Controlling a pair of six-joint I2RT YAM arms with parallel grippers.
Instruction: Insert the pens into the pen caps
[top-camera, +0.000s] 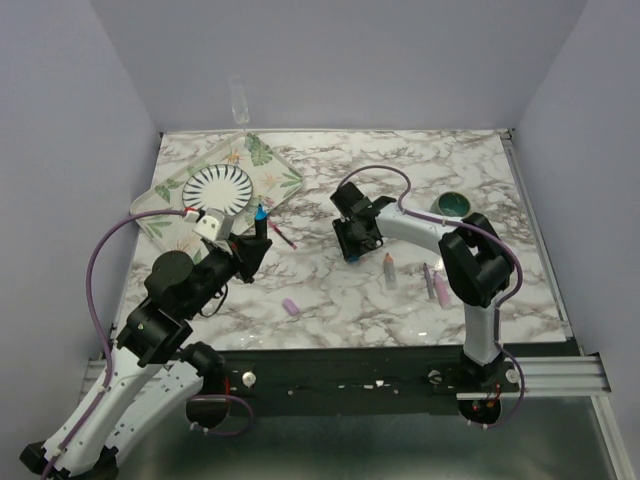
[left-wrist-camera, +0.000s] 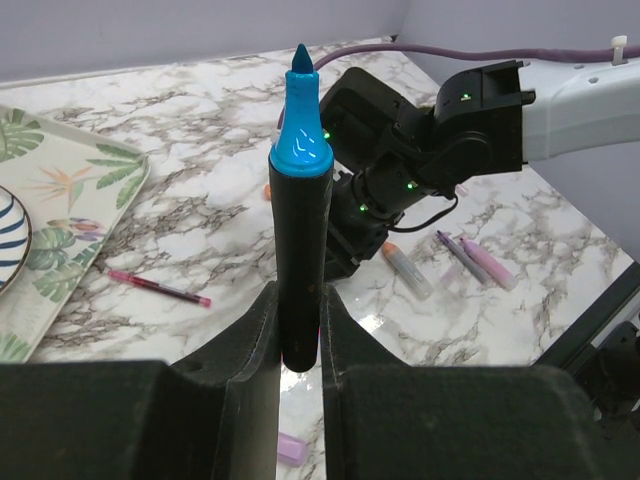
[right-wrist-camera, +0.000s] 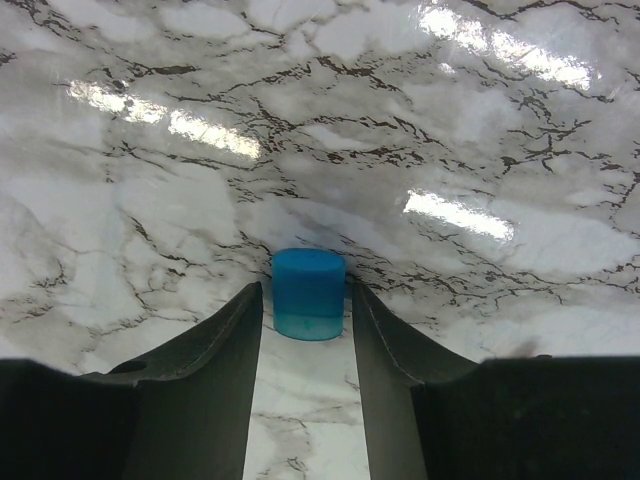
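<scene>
Right wrist: blue cap (right-wrist-camera: 309, 294) between right hand (right-wrist-camera: 306, 292) fingers (right-wrist-camera: 215, 345), marble tabletop (right-wrist-camera: 420, 130) beyond.

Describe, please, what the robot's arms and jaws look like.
The left arm and right arm match: white links, bulky black joints, and a purple cable looping alongside each. Small green lights dot the right arm's wrist. The jaws are plain matte black wedges.

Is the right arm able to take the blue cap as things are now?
Probably yes. The blue cap lies on its side on the table between the fingers of the right pincer, with a thin gap on each side, and nothing blocks it.
</scene>
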